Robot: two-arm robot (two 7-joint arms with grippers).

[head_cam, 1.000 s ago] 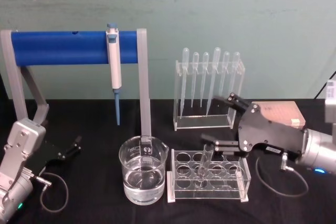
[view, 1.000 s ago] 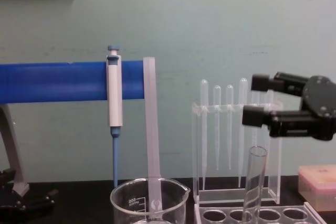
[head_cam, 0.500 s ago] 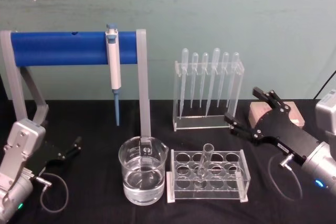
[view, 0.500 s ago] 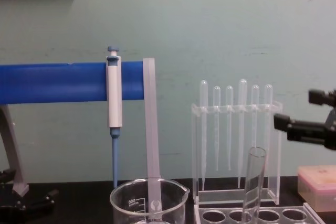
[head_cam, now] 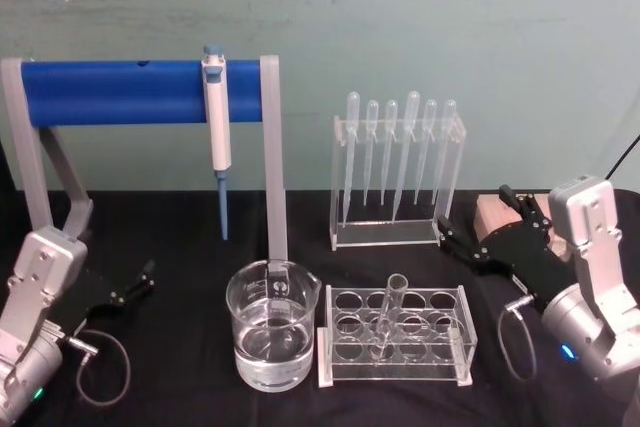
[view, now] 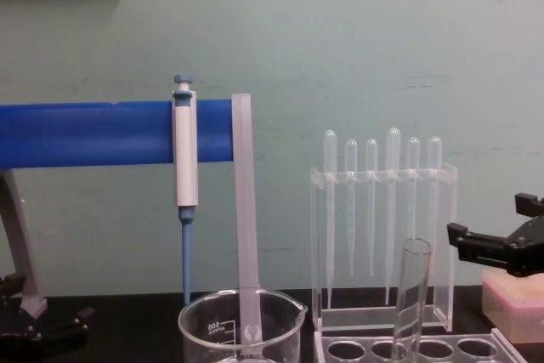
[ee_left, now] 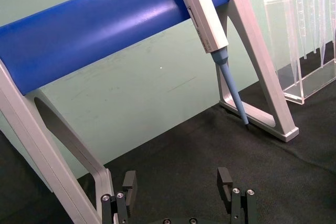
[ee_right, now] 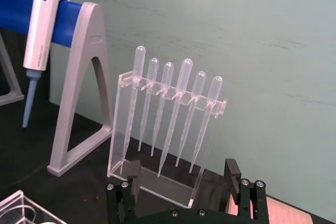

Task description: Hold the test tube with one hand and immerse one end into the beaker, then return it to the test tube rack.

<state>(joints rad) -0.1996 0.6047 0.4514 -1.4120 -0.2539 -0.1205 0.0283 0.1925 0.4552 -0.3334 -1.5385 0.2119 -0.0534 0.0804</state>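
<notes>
Left gripper [head_cam: 138,280]: parked low at the left edge of the bench, beside the foot of the stand; fingers [ee_left: 129,181] spread apart with nothing between them.
Pipettor stand [head_cam: 140,91]: blue horizontal bar on grey legs, at the rear left of the bench.
Pipettor [head_cam: 216,117]: blue-and-white, hanging upright from the bar near its right leg, tip pointing down, clear of the black bench surface [head_cam: 180,237].
Beaker [head_cam: 272,323]: clear glass with pour spout and white markings, at the front centre of the bench, partly filled with clear liquid; it stands just left of the tube rack.
Tube rack [head_cam: 396,335]: clear block with round holes, at the front of the bench, right of the beaker.
Test tube [head_cam: 388,315]: seated in a hole of the tube rack, leaning slightly, open rim uppermost; no gripper touches it.
Pipette rack [head_cam: 397,177]: clear frame behind the tube rack, holding six bulb-topped plastic pipettes [ee_right: 173,114] upright.
Right gripper [head_cam: 478,230]: at the right side of the bench, right of the pipette rack and well apart from the test tube; jaws wide open and empty.
Pink box [view: 512,302]: at the right edge, behind the right gripper.
</notes>
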